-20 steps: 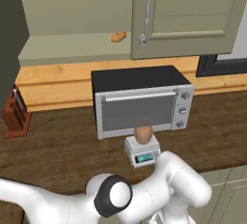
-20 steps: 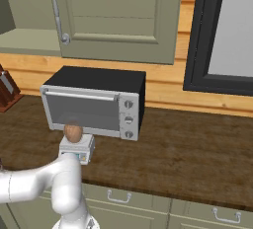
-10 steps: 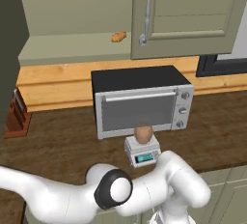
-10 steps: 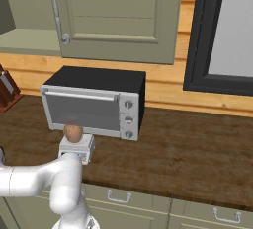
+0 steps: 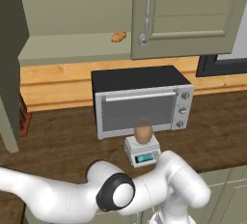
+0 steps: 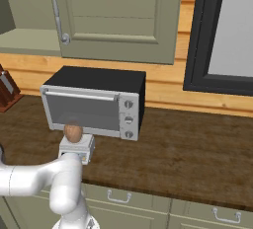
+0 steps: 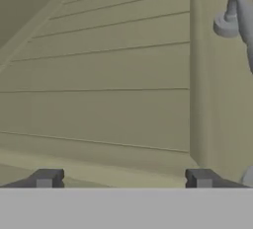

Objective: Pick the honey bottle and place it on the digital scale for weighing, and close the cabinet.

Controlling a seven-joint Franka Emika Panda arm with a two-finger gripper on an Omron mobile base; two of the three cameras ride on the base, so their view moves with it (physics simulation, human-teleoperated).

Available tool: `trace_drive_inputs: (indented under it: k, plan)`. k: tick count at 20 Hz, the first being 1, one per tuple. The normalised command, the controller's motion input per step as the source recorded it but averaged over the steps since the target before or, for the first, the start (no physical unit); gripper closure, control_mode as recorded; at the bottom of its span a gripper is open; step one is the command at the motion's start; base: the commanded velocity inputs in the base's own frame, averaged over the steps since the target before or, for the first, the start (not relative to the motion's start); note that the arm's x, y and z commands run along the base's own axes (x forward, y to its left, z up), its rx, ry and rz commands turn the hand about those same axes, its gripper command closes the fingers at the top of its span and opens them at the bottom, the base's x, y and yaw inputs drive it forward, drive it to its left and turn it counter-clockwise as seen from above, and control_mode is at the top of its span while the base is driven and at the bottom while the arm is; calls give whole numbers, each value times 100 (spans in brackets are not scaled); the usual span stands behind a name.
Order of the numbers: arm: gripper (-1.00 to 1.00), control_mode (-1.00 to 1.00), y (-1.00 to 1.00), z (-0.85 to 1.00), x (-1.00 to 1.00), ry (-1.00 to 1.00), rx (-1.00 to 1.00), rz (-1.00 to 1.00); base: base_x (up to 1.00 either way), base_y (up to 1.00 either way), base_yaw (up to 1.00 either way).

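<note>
The gripper (image 7: 123,178) is held spread and empty close against the panelled door of the cabinet (image 7: 99,75). Over the last second the arm has moved only slightly, and the cabinet door at the left has swung too. The honey bottle (image 5: 143,133) is already seated on the digital scale (image 5: 142,150), so closing remains.

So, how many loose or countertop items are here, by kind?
Rounded brown honey bottle: 1
Flat white digital scale: 1
Silver toaster oven with black top: 1
Orange-brown bread-like lump: 1
Brown knife block: 1
Total: 5
</note>
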Motion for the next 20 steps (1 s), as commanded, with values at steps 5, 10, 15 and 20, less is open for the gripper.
trace_drive_inputs:
  k: [5, 10, 15, 20]
  plan:
    - [-100, -100, -73, 37, 29, 11, 7, 0, 0, 0, 0]
    - [-100, -100, -71, 40, 39, 11, 3, 1, 0, 0, 0]
    - [-100, -100, -75, 27, 46, 3, 8, 1, 0, 0, 0]
    - [-100, -100, -77, 23, 55, 0, 9, 1, 0, 0, 0]
